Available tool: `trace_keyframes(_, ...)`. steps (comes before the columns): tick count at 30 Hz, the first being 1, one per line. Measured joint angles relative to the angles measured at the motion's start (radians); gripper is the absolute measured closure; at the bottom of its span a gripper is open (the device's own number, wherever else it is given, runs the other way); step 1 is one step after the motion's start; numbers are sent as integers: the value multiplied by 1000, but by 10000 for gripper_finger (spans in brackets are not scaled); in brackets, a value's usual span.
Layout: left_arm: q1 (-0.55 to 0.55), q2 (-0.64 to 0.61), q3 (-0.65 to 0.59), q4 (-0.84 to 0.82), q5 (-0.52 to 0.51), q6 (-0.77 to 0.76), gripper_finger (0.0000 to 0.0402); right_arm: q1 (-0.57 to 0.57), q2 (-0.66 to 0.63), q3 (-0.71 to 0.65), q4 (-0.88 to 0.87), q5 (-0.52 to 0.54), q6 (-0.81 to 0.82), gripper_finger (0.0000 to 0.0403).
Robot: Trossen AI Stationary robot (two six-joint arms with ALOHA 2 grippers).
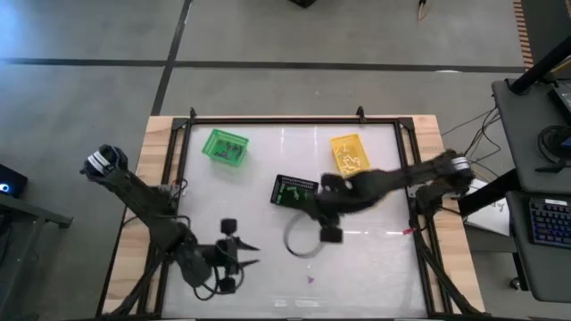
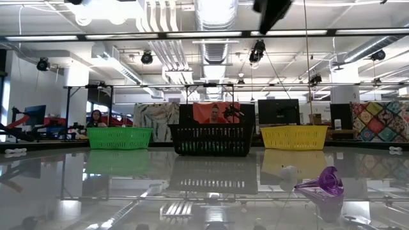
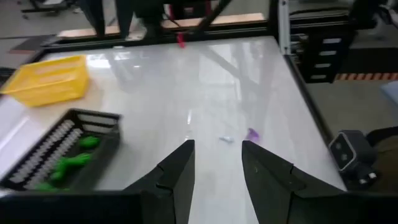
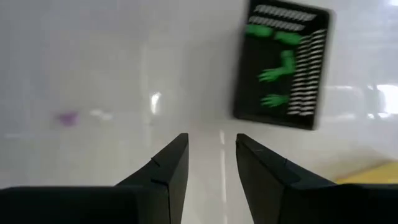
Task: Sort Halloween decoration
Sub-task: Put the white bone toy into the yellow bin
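A purple trinket (image 2: 323,182) and a small white one (image 2: 287,171) lie on the white table near its near edge. They also show in the left wrist view as the purple trinket (image 3: 252,133) and the white trinket (image 3: 225,139). Green hand-shaped trinkets (image 4: 277,74) lie in the black basket (image 1: 294,191). My left gripper (image 1: 254,254) hovers open at the near left, with its fingers (image 3: 180,168) pointing toward the two loose trinkets. My right gripper (image 1: 323,214) is open above the table, just near of the black basket, and holds nothing (image 4: 211,146).
The green basket (image 1: 225,146) stands at the far left and the yellow basket (image 1: 350,153) at the far right, holding pale pieces, with the black basket between them and nearer. A dark frame (image 1: 294,119) rims the table. A pale ring-shaped arc (image 1: 296,242) beside the right gripper is its own cable.
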Motion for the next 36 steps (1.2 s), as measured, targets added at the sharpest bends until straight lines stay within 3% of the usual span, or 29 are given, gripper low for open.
trace_keyframes(8,56,155,0,182,35,86,286,174,-200,-289,209,1,158,282)
trace_keyframes(15,140,267,0,381,32,50,286,258,-293,-417,233,1,382,281)
trace_keyframes(20,164,337,0,488,31,-4,286,311,-312,-454,234,4,493,284)
trace_keyframes(29,158,491,0,746,32,66,256,380,-289,-461,234,9,603,286)
trace_keyframes(36,158,631,65,763,31,140,232,435,-289,-462,237,51,643,285)
